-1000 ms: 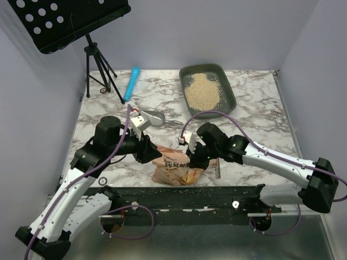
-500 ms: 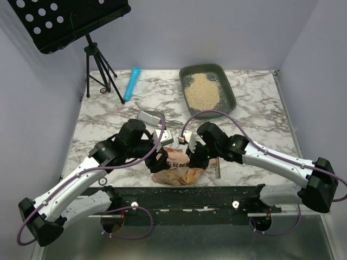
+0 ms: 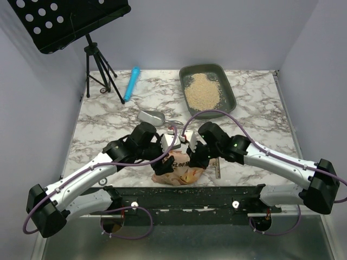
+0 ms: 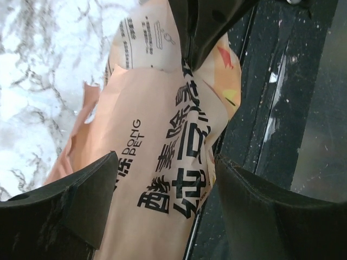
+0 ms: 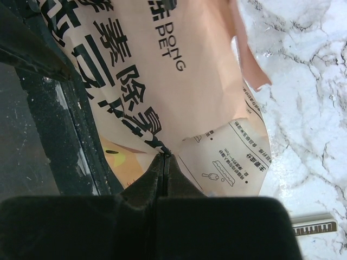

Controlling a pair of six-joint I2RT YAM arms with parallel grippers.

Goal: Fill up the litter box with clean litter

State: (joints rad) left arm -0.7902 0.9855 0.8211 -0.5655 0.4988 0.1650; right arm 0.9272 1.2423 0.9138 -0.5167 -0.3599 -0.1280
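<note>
The left gripper [image 4: 165, 161] stood wide open, one finger [image 4: 81, 206] on each side of the orange bag [image 4: 157, 108]. In the left wrist view the bag's printed face filled the gap between them; contact between fingers and bag could not be confirmed.

The right gripper [image 5: 164, 161] was closed tight on a fold of the bag, its two fingers pressed together with the foil pinched at their tips. The bag lay crumpled at the near edge of the marble table [image 3: 108, 114], just behind the black rail [image 3: 190, 196] in front of the arm bases.

The litter box [image 3: 229, 92] sat at the far side of the table, right of centre, well apart from both grippers. The clean litter [image 3: 201, 90] formed a loose pale pile in the middle of the box, with bare floor visible around it.

A silver scoop [image 3: 150, 116] lay on the table between bag and box. A ruler [image 5: 314, 222] lay just beside the bag.
</note>
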